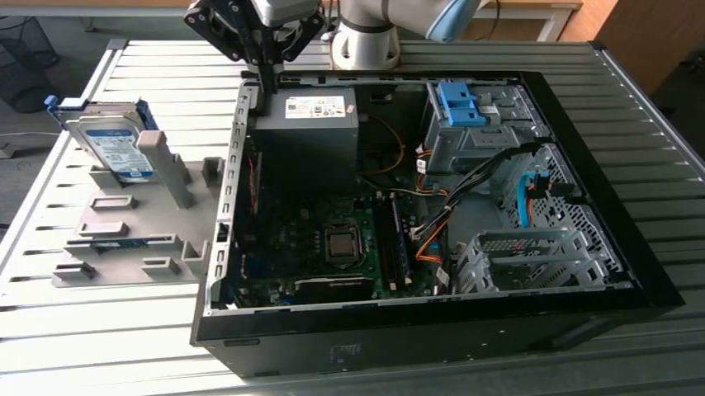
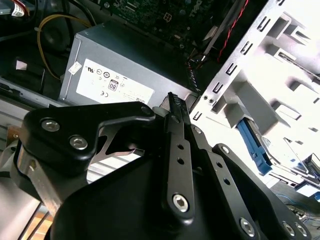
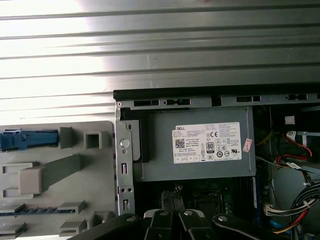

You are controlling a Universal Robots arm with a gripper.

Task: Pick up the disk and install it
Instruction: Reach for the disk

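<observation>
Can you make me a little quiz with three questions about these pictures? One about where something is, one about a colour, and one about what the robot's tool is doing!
1. Where is the disk?
A) leaning in the grey holder beside the computer case
B) inside the case
C) on the floor

2. What colour is the disk's frame?
A) red
B) blue
C) green

3. What does the tool hold?
A) the disk
B) a cable
C) nothing

Answers:
1 A: it stands in the holder, on the exterior view's left of the case.
2 B: blue plastic shows around its edge.
3 C: the tool is shut and empty, up by the case's edge.
</observation>
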